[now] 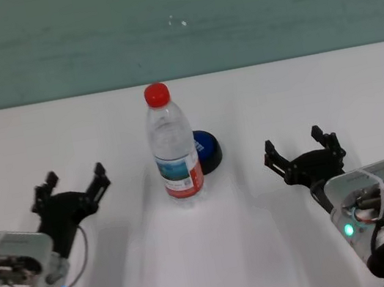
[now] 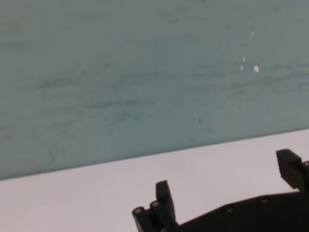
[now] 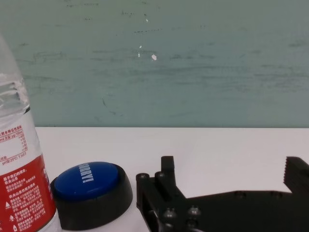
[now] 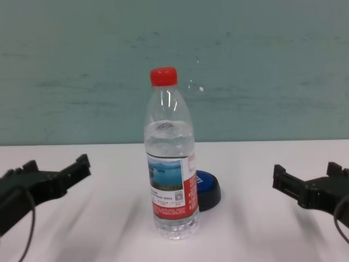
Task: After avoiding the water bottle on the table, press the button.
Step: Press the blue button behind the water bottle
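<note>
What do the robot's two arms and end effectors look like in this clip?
Both end effectors, left and right, are black with two ridged, toothed fingers and visible screws. Each sits on a silver-grey wrist housing wrapped by a white tie, with a small lit indicator. A thin dark cable loops beside the left one.

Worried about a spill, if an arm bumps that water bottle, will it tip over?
Probably yes: the water bottle stands tall on a narrow base, so a high knock could topple it. It looks nearly full, so fairly heavy. Once down, its round body would likely roll.
</note>
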Controlling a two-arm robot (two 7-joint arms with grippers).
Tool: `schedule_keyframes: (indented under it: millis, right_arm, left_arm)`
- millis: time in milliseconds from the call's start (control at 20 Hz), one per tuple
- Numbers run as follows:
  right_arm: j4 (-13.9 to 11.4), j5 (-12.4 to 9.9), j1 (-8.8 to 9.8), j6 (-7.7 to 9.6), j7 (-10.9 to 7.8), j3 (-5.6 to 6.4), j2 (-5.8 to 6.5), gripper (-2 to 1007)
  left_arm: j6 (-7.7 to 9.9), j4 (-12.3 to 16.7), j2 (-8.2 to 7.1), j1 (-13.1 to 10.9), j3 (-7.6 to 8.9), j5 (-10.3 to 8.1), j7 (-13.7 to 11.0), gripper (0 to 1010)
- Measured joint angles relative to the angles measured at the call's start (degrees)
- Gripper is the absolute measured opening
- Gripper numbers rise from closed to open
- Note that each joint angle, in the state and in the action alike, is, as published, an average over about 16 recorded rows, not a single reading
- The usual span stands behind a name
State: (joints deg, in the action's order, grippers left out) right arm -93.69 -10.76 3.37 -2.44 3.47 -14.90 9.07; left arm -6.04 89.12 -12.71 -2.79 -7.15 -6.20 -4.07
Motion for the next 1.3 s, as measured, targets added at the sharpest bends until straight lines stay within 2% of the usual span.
schedule_keyframes:
  millis: [300,550,950,1300]
  right_arm:
    - [0.00,0.00,0.00,0.00,0.00,0.00,0.00,1004]
    - [0.00,0.00,0.00,0.00,0.00,0.00,0.00,1004]
    - [0.00,0.00,0.00,0.00,0.00,0.00,0.00,1004]
    - [0.00,0.00,0.00,0.00,0.00,0.00,0.00,1004]
  left_arm:
    - [-1.99,1.71,-0.69,-2.25,1.82,1.15,-1.27,1000]
    - [-3.40,3.14,-1.42,-4.17,3.52,1.37,-2.82,1000]
    - [-4.55,5.27,-2.21,-7.28,5.80,0.79,-5.61,1000]
    - [-5.20,7.78,-3.12,-10.77,7.63,-0.51,-8.21,1000]
